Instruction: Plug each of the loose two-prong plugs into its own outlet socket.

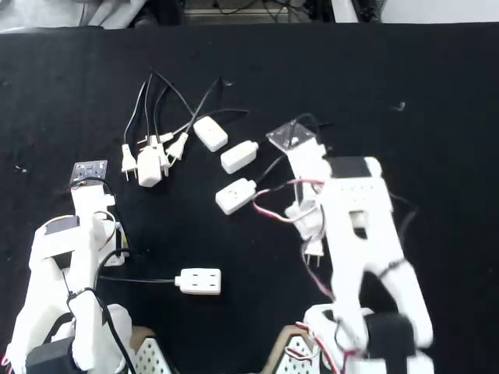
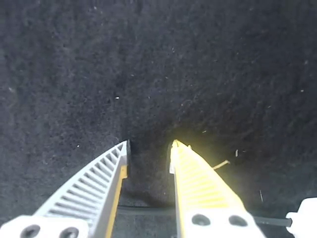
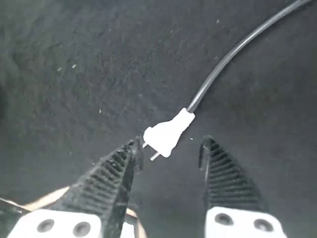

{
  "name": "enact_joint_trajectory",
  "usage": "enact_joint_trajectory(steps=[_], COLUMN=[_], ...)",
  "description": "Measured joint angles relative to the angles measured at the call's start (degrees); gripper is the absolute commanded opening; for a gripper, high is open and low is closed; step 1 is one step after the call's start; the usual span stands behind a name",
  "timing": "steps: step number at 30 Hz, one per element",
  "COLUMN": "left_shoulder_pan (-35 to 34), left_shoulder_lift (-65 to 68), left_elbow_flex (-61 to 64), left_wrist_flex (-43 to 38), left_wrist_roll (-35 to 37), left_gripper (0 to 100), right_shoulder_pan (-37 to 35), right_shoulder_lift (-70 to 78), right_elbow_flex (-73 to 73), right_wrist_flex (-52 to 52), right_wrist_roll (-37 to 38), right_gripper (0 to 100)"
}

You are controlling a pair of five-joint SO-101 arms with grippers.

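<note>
My right gripper (image 3: pixel 171 141) is open just above the black table, and a white two-prong plug (image 3: pixel 167 135) on a black cord (image 3: pixel 233 54) lies between its fingertips, prongs pointing toward the wrist. The fingers do not touch it. From above, this gripper (image 1: pixel 295 140) is right of three white outlet sockets (image 1: pixel 210 132) (image 1: pixel 239 156) (image 1: pixel 235 195). Several loose white plugs (image 1: pixel 152 160) with black cords lie in a cluster at the back left. My left gripper (image 2: pixel 148 144) is open over bare cloth, holding nothing, and sits at the front left (image 1: pixel 88 175).
A white multi-socket block (image 1: pixel 199 280) lies at the front centre, its black cord (image 1: pixel 144 279) running toward the left arm. That cord (image 2: pixel 143 209) crosses under the left fingers, with a white piece (image 2: pixel 304 220) beside it. Red and white wires (image 1: pixel 277 206) hang off the right arm.
</note>
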Motion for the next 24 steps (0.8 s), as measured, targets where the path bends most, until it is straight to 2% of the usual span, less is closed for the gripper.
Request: enact_joint_trajectory(steps=[6,14,16,19,21,24], left_shoulder_pan=[0.0,0.0,0.0,0.0,0.0,0.0], left_shoulder_lift=[0.0,0.0,0.0,0.0,0.0,0.0], left_elbow_flex=[0.0,0.0,0.0,0.0,0.0,0.0], left_wrist_flex=[0.0,0.0,0.0,0.0,0.0,0.0], left_wrist_roll=[0.0,-0.9,-1.1,-1.2,-1.2,-1.2], left_gripper=[14,14,14,14,14,14], right_shoulder_pan=[-0.2,2.9,3.1,3.2,3.3,3.3], right_shoulder_lift=[3.1,5.7,7.1,10.1,10.6,10.0], right_elbow_flex=[5.8,9.9,10.1,10.1,9.9,10.0], right_wrist_flex=[-9.1,-18.0,-20.5,-22.3,-22.5,-20.9], right_wrist_roll=[-1.4,0.8,0.9,1.0,0.0,-5.8], right_gripper=[15.6,15.0,11.9,0.5,1.1,1.1])
